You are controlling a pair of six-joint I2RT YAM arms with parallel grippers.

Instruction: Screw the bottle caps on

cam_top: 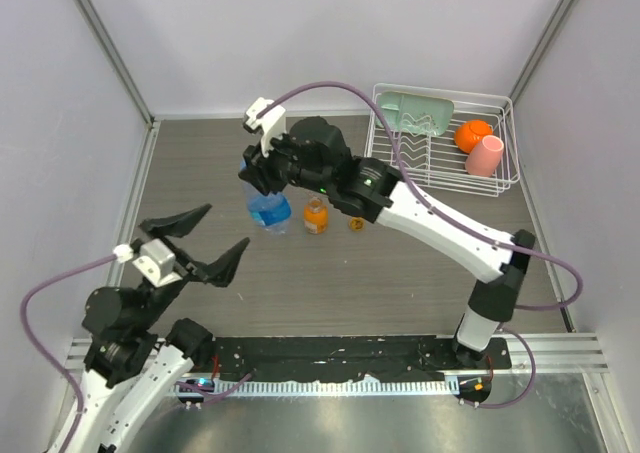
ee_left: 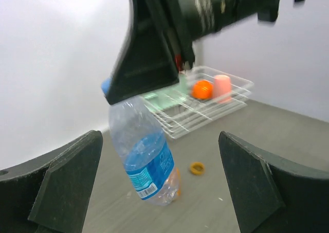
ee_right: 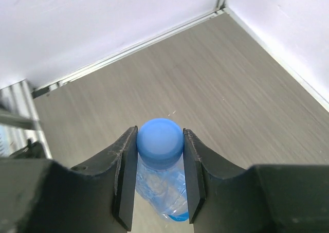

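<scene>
The clear bottle with the blue label hangs tilted above the table; it also shows in the left wrist view. My right gripper is shut on the blue cap, which sits on the bottle's neck. In the top view the right gripper is over the bottle's top. The squat orange bottle stands just right of it, uncapped. The orange-amber cap lies on the table beside it and shows in the left wrist view. My left gripper is open and empty, near and left of the bottles.
A white wire rack stands at the back right, holding a green item, an orange ball and a pink cup. White walls close in the table on three sides.
</scene>
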